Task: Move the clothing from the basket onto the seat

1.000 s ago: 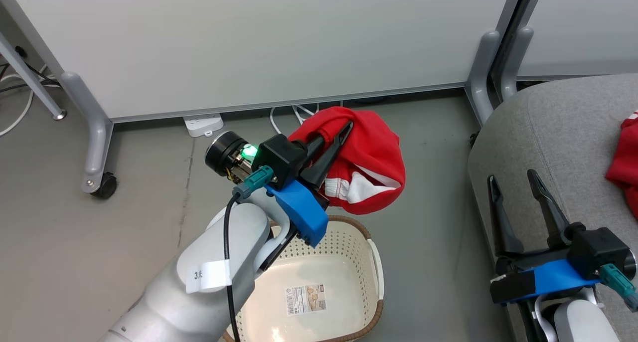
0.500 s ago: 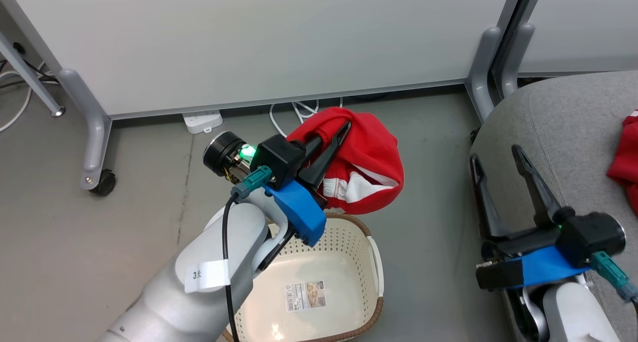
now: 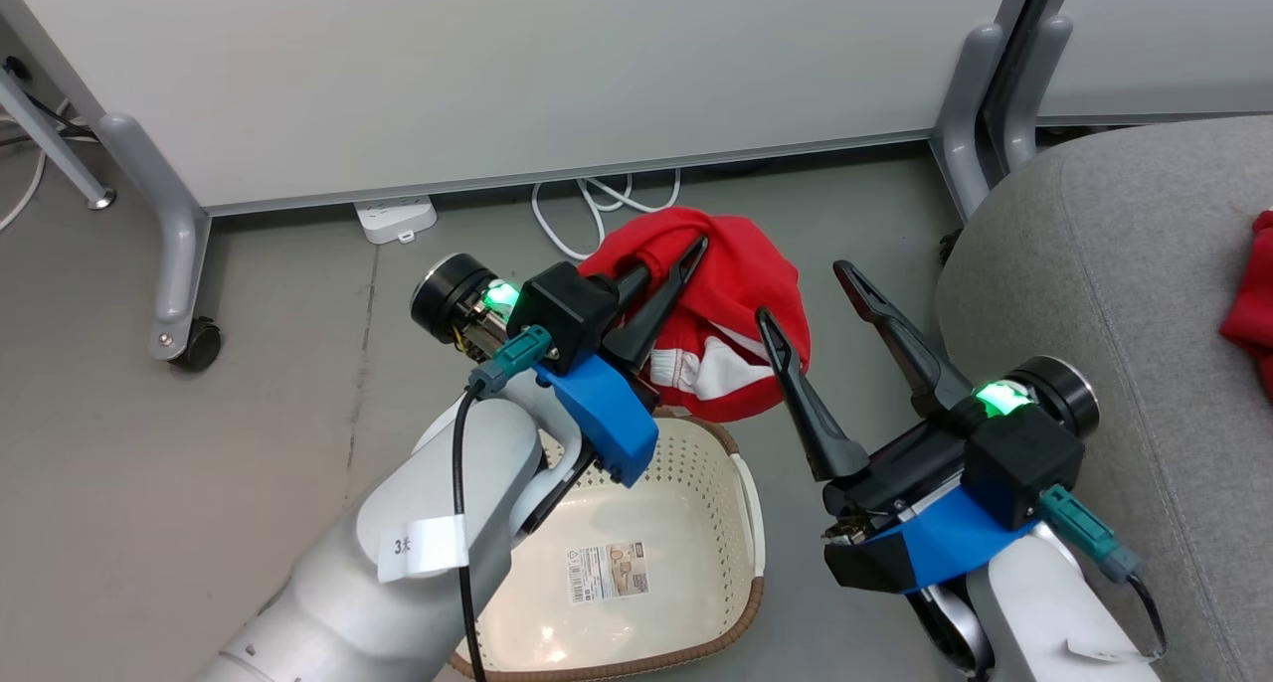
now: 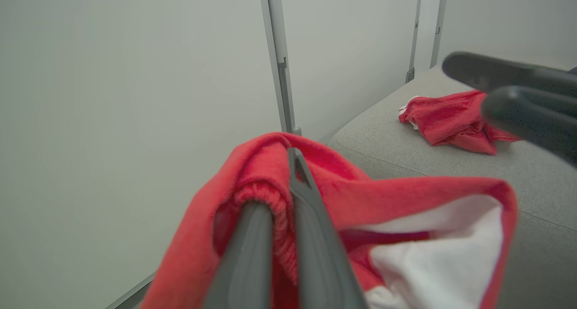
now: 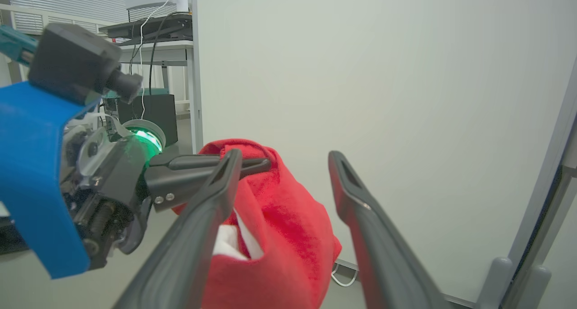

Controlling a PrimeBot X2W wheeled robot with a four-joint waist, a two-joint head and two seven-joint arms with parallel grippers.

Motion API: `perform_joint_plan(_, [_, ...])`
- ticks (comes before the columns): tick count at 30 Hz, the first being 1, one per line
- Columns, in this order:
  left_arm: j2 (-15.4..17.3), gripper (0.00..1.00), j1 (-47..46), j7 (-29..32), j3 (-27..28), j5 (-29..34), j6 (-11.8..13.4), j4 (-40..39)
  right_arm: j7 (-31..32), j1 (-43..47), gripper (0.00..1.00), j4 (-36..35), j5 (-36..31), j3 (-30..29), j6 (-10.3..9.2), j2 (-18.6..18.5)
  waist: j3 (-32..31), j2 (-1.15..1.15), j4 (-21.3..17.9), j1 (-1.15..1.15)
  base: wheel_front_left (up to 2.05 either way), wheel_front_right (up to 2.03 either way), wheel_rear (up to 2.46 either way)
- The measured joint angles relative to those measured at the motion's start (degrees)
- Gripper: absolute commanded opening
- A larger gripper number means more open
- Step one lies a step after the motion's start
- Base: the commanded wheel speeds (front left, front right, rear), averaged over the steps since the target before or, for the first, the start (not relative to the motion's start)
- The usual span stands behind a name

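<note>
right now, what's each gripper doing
left gripper: shut on the red garment
right gripper: open, holding nothing

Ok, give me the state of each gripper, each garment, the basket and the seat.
left gripper, shut on held garment.
right gripper, open, empty, near held garment.
held garment, hanging clear of basket.
basket, upright, visible base bare.
second garment, crumpled on seat.
seat, holding second garment.
</note>
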Motion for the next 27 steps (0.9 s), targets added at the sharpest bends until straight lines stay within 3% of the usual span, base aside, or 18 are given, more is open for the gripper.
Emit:
perform_joint_plan(10, [-0.55, 0.0, -1.03, 0.0, -0.36, 0.55, 0.0, -0.57, -0.01, -2.68, 1.0, 9.38, -0.36, 3.54, 0.0, -1.05, 1.38, 0.0, 0.77, 0.0, 0.0, 0.0, 0.0])
perform_joint_plan(22, [-1.3, 0.0, -1.57, 0.01, -1.7, 0.68, 0.0, -1.07, -0.01, -8.35, 1.0, 20.07, -1.89, 4.05, 0.0, 0.4, 2.86, 0.0, 1.32, 0.0, 0.0, 0.0, 0.0])
perform_joint_plan(23, [-1.38, 0.0, -1.57, 0.01, -1.78, 0.68, 0.0, -1.11, 0.0, -8.61, 0.32, 21.02, -1.9, 3.97, 0.0, 0.54, 2.9, 0.0, 1.39, 0.0, 0.0, 0.0, 0.0])
perform_joint_plan(24, [-1.43, 0.0, -1.58, 0.01, -1.86, 0.68, 0.0, -1.13, -0.01, -8.89, 0.0, 21.53, -1.98, 3.86, 0.0, 0.73, 2.94, 0.0, 1.44, 0.0, 0.0, 0.0, 0.0])
perform_joint_plan(27, [-1.51, 0.0, -1.62, 0.0, -2.11, 0.67, 0.0, -1.13, -0.01, -9.58, 0.0, 22.71, -2.44, 3.48, 0.0, 1.32, 2.93, 0.0, 1.56, 0.0, 0.0, 0.0, 0.0])
